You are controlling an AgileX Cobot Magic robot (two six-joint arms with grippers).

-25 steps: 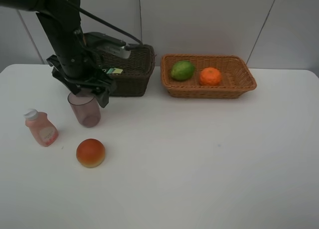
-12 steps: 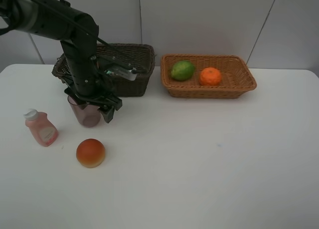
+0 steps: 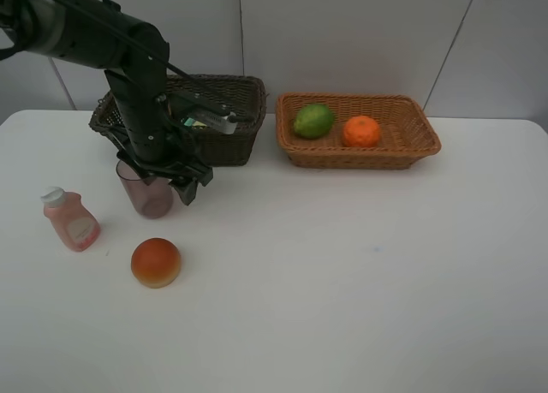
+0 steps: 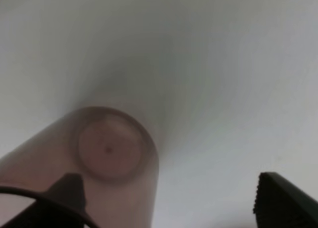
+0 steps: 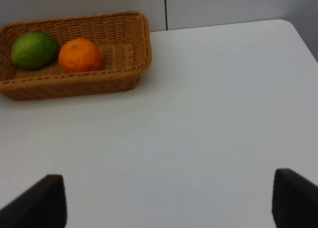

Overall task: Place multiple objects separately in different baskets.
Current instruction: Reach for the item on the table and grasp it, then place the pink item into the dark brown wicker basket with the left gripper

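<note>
My left fingers (image 4: 280, 200): apart, one tip at the rim of the purple cup (image 4: 114, 148), the other clear of it. My right fingers (image 5: 293, 198): apart, nothing between them. White surface (image 3: 342, 282), grey wall panels (image 3: 360, 33) behind. Tan basket (image 3: 360, 157): lime (image 3: 313, 120), tangerine (image 3: 360, 131). Dark basket (image 3: 231, 145): contents I cannot make out. High view alone shows pink bottle (image 3: 72, 220) and red-orange fruit (image 3: 156, 262), loose near the upright cup.

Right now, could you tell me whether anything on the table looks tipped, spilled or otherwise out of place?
Nothing is tipped or spilled: the purple cup and pink bottle stand upright. One oddity: the left pincer sits off-centre, the cup hugging one finger rather than lying midway.
</note>
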